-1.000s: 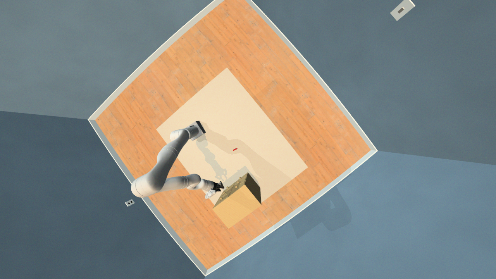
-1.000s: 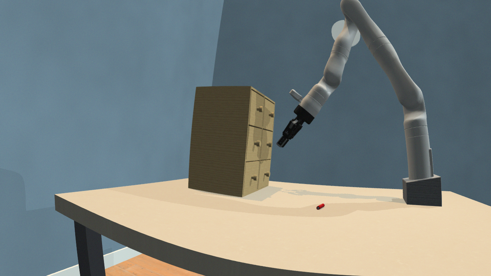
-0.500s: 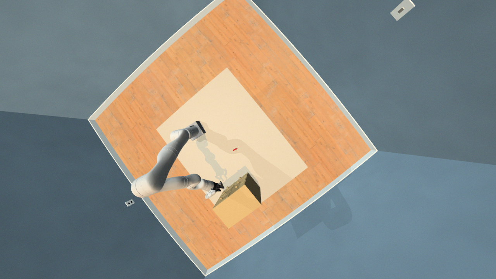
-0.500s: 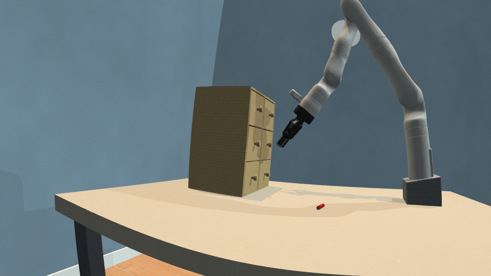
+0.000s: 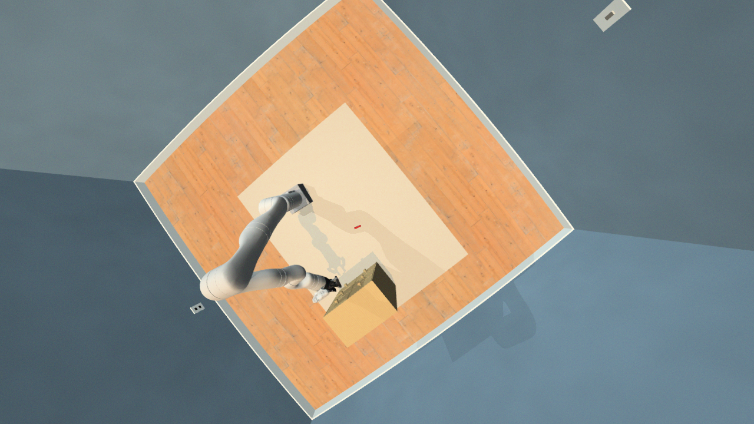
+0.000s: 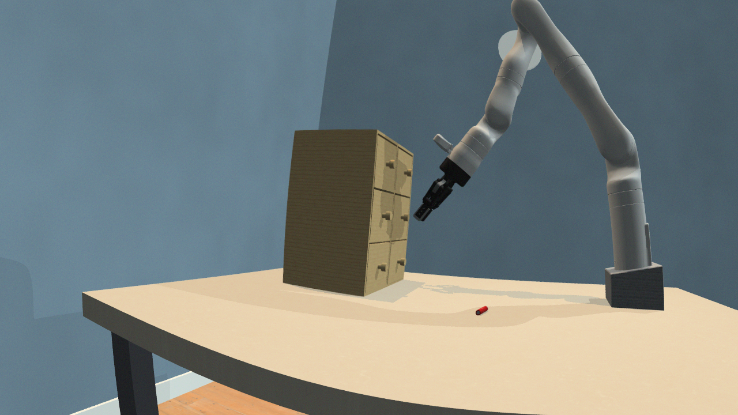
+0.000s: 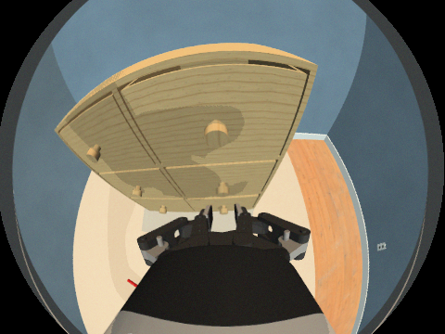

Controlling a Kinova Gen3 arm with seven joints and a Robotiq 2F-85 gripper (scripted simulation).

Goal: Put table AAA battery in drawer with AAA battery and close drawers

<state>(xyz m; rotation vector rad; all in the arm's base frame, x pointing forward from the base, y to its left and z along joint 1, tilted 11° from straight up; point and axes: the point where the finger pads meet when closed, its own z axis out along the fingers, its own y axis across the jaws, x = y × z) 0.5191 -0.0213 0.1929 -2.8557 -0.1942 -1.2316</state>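
the tool (image 5: 337,282) (image 6: 422,212) (image 7: 223,211) was part open, holding nothing; likely, a drawer (image 5: 340,301) (image 6: 403,158) (image 7: 176,93) had to be pulled out next.

Red batt (image 5: 357,227) (image 6: 481,310) (image 7: 132,282), wood-grain tan chest (image 5: 360,316) (image 6: 330,211) (image 7: 185,93).

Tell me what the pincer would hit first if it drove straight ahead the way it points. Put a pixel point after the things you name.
Probably the front of the chest (image 5: 361,318) (image 6: 330,211) (image 7: 260,97), in the wrist view's right-hand column. The pincer (image 5: 338,282) (image 6: 420,217) (image 7: 223,211) slants down toward it; depth leaves middle or bottom drawer unclear.
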